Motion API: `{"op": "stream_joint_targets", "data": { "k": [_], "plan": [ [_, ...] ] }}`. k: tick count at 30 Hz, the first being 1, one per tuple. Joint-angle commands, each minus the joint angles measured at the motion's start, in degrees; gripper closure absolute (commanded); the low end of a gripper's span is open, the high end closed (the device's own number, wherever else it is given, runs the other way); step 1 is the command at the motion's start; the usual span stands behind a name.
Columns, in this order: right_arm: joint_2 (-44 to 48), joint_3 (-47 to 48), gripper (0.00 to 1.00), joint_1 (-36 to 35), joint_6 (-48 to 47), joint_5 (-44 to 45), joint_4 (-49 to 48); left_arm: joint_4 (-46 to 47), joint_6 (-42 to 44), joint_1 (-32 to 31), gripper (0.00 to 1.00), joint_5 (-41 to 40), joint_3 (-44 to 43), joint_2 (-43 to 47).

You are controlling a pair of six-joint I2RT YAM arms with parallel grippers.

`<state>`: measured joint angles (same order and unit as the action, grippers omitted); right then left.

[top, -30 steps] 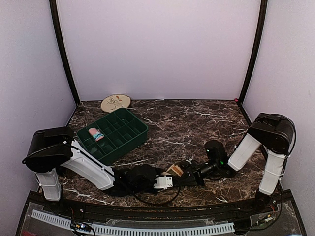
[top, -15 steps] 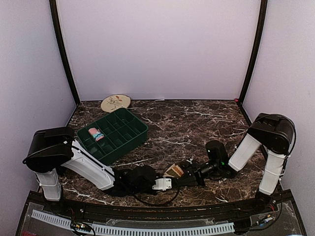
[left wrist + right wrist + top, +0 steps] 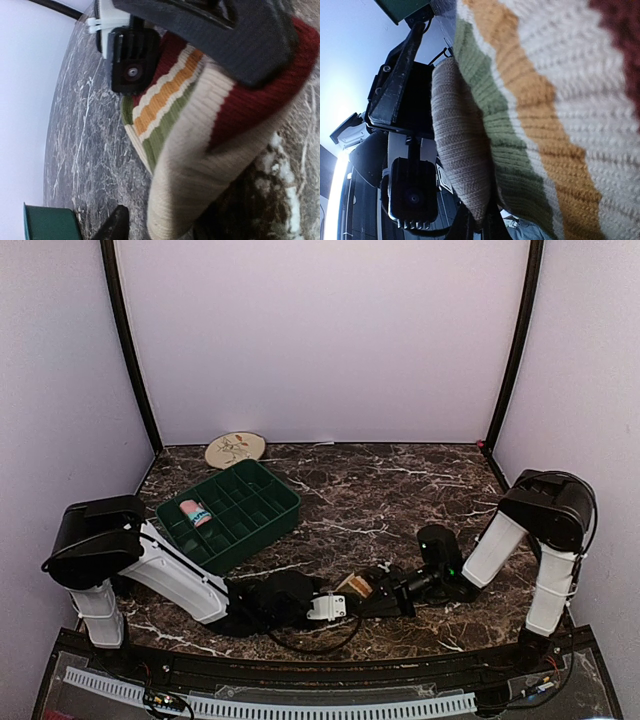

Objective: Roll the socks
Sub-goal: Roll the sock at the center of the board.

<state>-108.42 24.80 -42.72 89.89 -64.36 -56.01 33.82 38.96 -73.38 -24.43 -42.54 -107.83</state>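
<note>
The striped sock (image 3: 352, 586) lies near the table's front middle, between the two grippers. It has cream, orange, green and dark red bands and fills the left wrist view (image 3: 200, 125) and the right wrist view (image 3: 545, 100). My right gripper (image 3: 374, 592) is shut on a tan fold of it (image 3: 480, 225). My left gripper (image 3: 338, 606) stands open around the sock's cream end (image 3: 165, 227); bare table shows between one finger (image 3: 116, 225) and the fabric. The pink sock (image 3: 195, 512) lies in the green tray (image 3: 285, 502).
The green divided tray stands at the left, just behind the left arm. A round patterned plate (image 3: 236, 448) lies at the back left by the wall. Purple walls close in the marble table on three sides.
The left arm has shifted slightly at the sock. The right gripper and the sock stay where they were.
</note>
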Motion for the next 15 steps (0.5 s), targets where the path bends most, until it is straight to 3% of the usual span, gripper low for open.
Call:
{"op": "stream_joint_targets", "data": {
  "k": [1, 15],
  "plan": [
    [-1.4, 0.9, 1.0, 0.6, 1.9, -0.7, -1.8, -8.1, -0.5, 0.2, 0.48, 2.4, 3.3, 0.5],
    [-2.6, 1.3, 1.0, 0.7, 4.4, -0.5, -5.6, -9.3, -1.2, -2.0, 0.43, 2.8, 3.0, 0.0]
  ]
}}
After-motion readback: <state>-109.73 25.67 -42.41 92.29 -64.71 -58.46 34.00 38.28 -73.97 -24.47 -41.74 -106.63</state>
